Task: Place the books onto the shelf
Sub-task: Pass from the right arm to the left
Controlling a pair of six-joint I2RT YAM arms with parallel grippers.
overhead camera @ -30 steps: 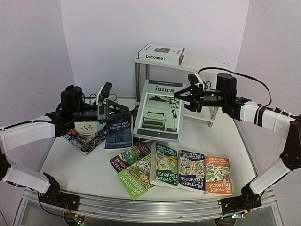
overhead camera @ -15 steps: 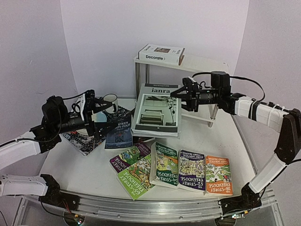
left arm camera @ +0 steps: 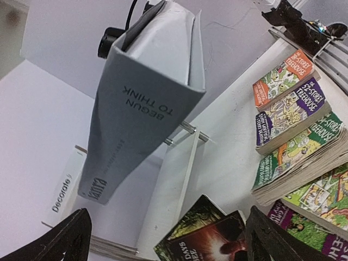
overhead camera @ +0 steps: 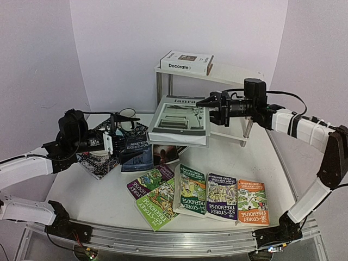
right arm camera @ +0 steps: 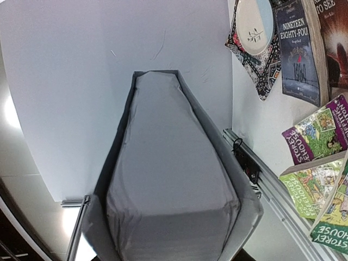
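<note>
Two arms, entered separately, then the books.

Right arm: reaching in from the right side, forearm near level, wrist pointed toward the shelf. Its right gripper partly closed and clamped on the right-hand edge of the grey-white book; in the wrist view, page block filling the space between the fingers.

Left arm: low at the left, elbow bent, forearm aimed at the middle of the counter. Its left gripper spread to full width, holding nothing, hanging over the edge of the placemat and Nineteen Eighty-Four.

Grey-white book: large, pale grey cover with a black-and-white photograph and dark title lettering along the far edge; spine reading "BEGUN TO THINK" in the left wrist view. Lifted clear of the counter, cover up, close to flat, just in front of the shelf's lower tier. Contact with the shelf: cannot tell.

Decorate book: white, lying flat on the shelf's top board.

Nineteen Eighty-Four: dark blue cover, flat on the counter beside the placemat.

Dark paperback: on the counter, partly under the lifted book.

Treehouse paperbacks: five, covers purple, green and orange, lying near the counter's front edge, some overlapping.
</note>
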